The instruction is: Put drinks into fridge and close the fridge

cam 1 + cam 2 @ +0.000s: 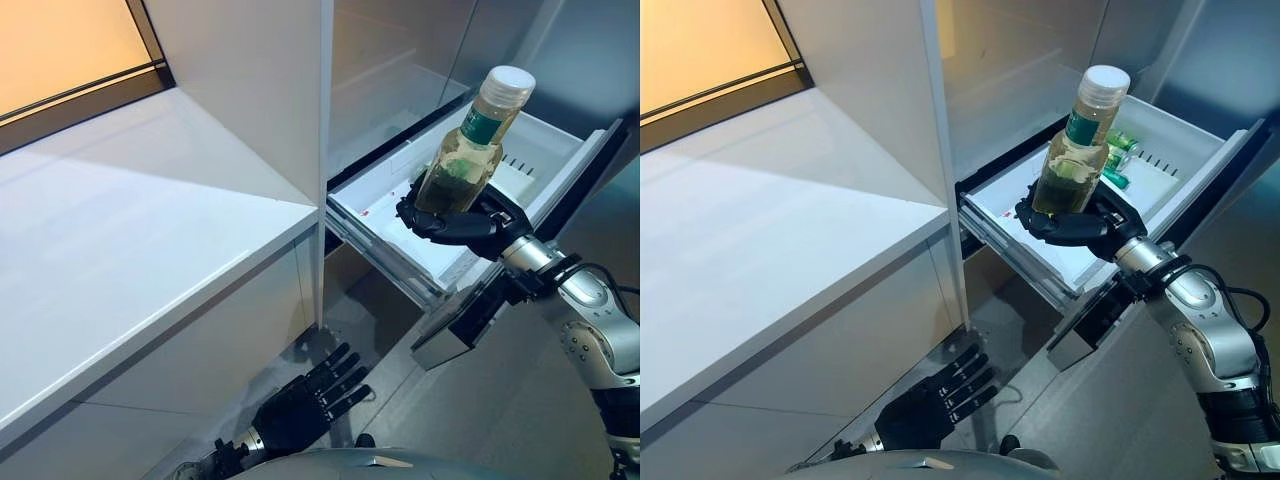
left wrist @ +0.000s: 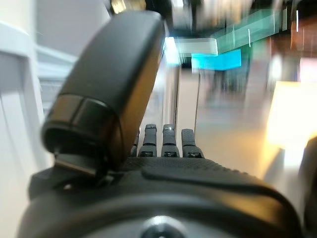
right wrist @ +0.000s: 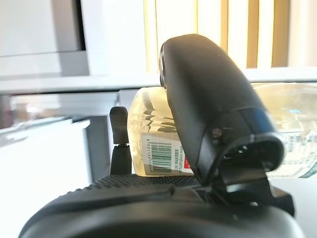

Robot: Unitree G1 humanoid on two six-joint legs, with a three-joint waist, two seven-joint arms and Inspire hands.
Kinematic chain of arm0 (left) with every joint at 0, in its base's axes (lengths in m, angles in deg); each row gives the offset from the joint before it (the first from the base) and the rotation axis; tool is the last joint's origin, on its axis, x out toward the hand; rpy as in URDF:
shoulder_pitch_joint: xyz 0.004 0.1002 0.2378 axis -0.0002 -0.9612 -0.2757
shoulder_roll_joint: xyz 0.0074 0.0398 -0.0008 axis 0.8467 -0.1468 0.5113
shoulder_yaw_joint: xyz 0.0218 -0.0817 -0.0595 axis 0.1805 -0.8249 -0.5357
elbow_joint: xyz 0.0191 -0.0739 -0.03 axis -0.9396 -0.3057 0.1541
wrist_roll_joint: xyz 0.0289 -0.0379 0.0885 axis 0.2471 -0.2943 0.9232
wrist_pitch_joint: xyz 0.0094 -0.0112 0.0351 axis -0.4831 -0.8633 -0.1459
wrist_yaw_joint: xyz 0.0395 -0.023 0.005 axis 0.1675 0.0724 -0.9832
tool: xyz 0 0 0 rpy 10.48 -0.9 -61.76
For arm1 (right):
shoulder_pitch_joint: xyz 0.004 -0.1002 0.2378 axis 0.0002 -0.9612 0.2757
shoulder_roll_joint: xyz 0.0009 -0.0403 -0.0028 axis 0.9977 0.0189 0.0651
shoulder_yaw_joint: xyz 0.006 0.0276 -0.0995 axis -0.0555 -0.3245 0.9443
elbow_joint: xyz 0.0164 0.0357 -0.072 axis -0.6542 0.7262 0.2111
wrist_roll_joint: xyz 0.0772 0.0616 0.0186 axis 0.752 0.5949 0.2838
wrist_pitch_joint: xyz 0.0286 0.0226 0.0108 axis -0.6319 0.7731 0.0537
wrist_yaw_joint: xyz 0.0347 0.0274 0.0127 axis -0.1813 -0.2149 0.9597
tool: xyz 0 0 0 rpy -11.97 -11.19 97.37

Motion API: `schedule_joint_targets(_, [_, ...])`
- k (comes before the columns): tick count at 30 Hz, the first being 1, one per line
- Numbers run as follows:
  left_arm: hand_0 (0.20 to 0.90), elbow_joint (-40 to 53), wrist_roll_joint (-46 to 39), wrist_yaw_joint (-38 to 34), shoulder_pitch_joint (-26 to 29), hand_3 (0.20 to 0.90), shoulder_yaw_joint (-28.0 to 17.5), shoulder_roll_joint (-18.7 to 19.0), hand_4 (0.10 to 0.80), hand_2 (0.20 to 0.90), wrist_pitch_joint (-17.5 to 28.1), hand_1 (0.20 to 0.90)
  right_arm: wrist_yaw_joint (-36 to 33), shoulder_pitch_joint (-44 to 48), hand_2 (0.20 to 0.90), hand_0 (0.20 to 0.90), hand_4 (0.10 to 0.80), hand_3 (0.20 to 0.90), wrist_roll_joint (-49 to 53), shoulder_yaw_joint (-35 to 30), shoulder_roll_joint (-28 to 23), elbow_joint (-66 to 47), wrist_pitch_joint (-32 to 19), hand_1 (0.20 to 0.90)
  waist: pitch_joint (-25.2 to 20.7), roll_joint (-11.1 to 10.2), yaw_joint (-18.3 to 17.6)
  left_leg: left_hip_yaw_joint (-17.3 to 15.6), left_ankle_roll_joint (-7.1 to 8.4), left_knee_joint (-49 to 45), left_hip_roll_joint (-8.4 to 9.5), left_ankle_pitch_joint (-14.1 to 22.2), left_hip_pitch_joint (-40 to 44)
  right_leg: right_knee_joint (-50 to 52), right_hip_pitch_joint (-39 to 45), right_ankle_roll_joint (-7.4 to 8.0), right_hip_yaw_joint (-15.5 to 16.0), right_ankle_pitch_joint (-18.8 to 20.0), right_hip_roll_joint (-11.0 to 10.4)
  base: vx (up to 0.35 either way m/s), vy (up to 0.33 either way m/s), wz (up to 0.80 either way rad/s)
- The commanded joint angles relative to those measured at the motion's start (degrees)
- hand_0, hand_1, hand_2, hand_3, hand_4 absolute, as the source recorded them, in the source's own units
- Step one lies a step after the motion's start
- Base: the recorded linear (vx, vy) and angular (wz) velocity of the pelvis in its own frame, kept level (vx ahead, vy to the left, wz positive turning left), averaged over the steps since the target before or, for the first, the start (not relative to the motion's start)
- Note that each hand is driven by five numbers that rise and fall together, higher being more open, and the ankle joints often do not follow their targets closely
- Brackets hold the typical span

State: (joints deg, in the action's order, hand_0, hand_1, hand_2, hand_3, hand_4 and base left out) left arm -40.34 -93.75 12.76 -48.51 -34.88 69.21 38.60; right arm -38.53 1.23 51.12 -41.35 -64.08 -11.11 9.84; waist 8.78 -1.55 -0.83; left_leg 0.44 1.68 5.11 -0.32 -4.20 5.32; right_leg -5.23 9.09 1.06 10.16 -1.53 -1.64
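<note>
1 bottle (image 1: 470, 150) in right hand (image 1: 455, 222).

You see a big white counter (image 1: 130, 250) on the left, smooth and bare on top. Behind it, in the top corner, sits a window (image 1: 60, 45) with a dark frame and warm orange light. Below the counter is a grey floor (image 1: 520, 400), shiny near the middle.
</note>
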Motion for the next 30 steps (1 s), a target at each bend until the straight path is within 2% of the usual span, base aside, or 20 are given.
schedule_joint_targets(1, [0.9, -1.6, 7.7, -9.0, 2.0, 0.9, 2.3, 4.4, 0.8, 0.9, 12.8, 0.9, -2.7, 9.4, 0.3, 0.3, 0.1, 0.2, -0.6, -8.3, -3.8, -2.4, -7.4, 0.3, -5.3, -1.9, 1.1, -0.8, -3.05, -0.1, 2.93, 5.6, 1.4, 1.1, -3.7, 2.33, -5.0, 4.0, 0.6, 0.047, 0.032, -0.05])
schedule_joint_targets(3, [0.9, -4.5, 12.0, -12.0, 3.1, 0.9, 3.1, 5.0, 0.8, 0.9, 17.7, 0.9, -3.6, 11.0, 0.3, 0.3, 0.1, 0.2, -2.1, -7.9, -4.8, -0.4, -6.8, 0.3, -5.1, -2.0, 1.1, -1.0, -3.03, -0.2, 2.86, 5.5, 1.3, 1.1, -3.8, 2.33, -5.0, 4.0, 0.8, 0.047, 0.013, -0.01])
schedule_joint_targets(5, [0.9, -6.2, 14.0, -14.9, 3.8, 0.9, 3.6, 4.9, 0.8, 0.9, 19.4, 0.9, -4.5, 12.2, 0.3, 0.3, 0.1, 0.2, -3.6, -7.9, -5.6, 2.0, -6.5, 0.3, -5.0, -2.3, 1.3, -1.3, -3.04, -0.3, 2.8, 5.5, 1.2, 1.2, -3.9, 2.35, -5.0, 4.0, 0.9, 0.048, -0.004, 0.0])
schedule_joint_targets(7, [0.9, -8.5, 15.5, -18.0, 4.2, 0.9, 3.6, 4.3, 0.8, 0.9, 23.2, 0.9, -5.4, 13.2, 0.3, 0.3, 0.1, 0.2, -5.9, -7.6, -5.7, 3.3, -6.0, 0.3, -4.8, -2.6, 1.4, -1.6, -2.97, -0.3, 2.73, 5.5, 1.1, 1.2, -4.0, 2.38, -5.0, 4.0, 0.9, 0.053, -0.016, 0.0])
schedule_joint_targets(14, [0.9, -18.5, 25.1, -26.8, 5.0, 0.9, 2.1, 2.5, 0.8, 0.9, 29.2, 0.9, -6.5, 14.6, 0.3, 0.3, 0.1, 0.2, -9.7, -7.4, -8.2, 9.4, -4.1, 0.3, -4.0, -4.1, 1.5, -2.7, -3.05, -0.3, 2.44, 5.6, 1.0, 1.6, -4.3, 2.25, -5.9, 3.9, 1.5, 0.046, -0.024, -0.09])
schedule_joint_targets(24, [0.9, -22.3, 27.4, -30.5, 4.5, 0.9, 1.2, 2.4, 0.8, 0.9, 30.2, 0.9, -6.6, 16.0, 0.3, 0.3, 0.1, 0.2, -14.4, -7.3, -11.7, 15.5, -3.9, 0.3, -3.8, -5.1, 2.4, -2.9, -3.07, -0.5, 2.43, 5.9, 1.1, 1.6, -4.2, 2.3, -5.4, 3.8, 1.5, 0.038, -0.019, -0.03])
schedule_joint_targets(30, [0.9, -22.5, 28.1, -31.6, 4.4, 0.9, 1.5, 3.5, 0.8, 0.9, 29.1, 0.9, -6.8, 21.8, 0.3, 0.3, 0.1, 0.2, -15.7, -3.4, -15.4, 22.3, -3.8, 0.3, -3.6, -6.1, 3.8, -2.1, -3.04, -0.6, 2.42, 6.0, 1.1, 1.5, -3.7, 2.21, -5.1, 3.7, 1.8, 0.049, -0.038, 0.0])
